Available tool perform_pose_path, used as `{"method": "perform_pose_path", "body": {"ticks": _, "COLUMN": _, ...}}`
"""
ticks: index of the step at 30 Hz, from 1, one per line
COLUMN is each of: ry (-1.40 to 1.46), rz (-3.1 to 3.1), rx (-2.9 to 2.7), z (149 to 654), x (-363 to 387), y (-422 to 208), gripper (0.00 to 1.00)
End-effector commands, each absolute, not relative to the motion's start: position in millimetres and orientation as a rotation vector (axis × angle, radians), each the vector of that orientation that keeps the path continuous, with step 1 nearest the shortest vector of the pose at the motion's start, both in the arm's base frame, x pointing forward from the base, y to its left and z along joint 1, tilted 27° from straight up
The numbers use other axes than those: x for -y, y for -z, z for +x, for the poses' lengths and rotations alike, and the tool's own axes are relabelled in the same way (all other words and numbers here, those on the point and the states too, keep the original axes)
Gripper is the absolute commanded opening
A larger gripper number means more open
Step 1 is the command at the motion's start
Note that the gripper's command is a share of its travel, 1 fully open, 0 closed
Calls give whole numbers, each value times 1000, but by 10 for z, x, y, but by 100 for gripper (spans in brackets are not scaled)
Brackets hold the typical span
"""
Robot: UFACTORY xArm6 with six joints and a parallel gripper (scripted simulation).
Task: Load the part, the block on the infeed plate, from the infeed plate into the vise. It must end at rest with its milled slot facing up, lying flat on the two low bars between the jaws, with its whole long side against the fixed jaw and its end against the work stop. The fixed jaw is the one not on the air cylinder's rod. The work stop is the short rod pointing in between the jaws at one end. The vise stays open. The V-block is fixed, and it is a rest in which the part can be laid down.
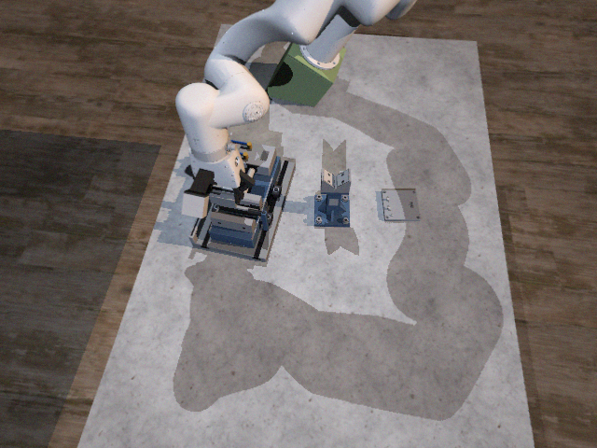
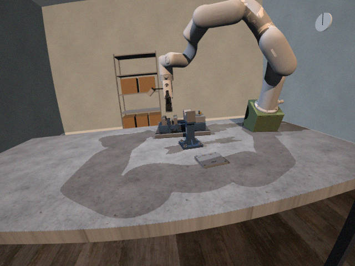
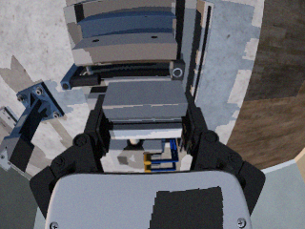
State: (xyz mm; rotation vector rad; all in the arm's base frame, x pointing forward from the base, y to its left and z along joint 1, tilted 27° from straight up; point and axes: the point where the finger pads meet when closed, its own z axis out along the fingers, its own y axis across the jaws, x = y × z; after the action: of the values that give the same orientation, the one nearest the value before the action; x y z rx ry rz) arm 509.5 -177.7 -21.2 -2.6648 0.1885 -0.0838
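Note:
My gripper [image 3: 145, 105] is shut on the part [image 3: 145, 103], a grey block held across its width between the two dark fingers. In the wrist view the part hangs above the open vise [image 3: 128, 34], a little short of the gap between the grey jaws. The slot does not show. In the top view the gripper [image 1: 243, 187] is over the vise [image 1: 239, 209] at the left of the mat. In the exterior view the gripper [image 2: 168, 106] points straight down, some way above the vise [image 2: 180, 126]. The infeed plate [image 1: 399, 204] lies bare at the right.
The blue V-block [image 1: 333, 198] stands between the vise and the infeed plate, and shows at the left edge of the wrist view [image 3: 32, 114]. The green robot base [image 1: 303, 75] is at the back. The mat's left edge runs close beside the vise.

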Motion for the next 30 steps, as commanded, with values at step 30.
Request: {"method": "perform_pose_path", "body": {"ticks": 30, "ry": 90, "rz": -2667, "rx": -189, "z": 5129, "x": 1707, "y": 365, "gripper": 0}}
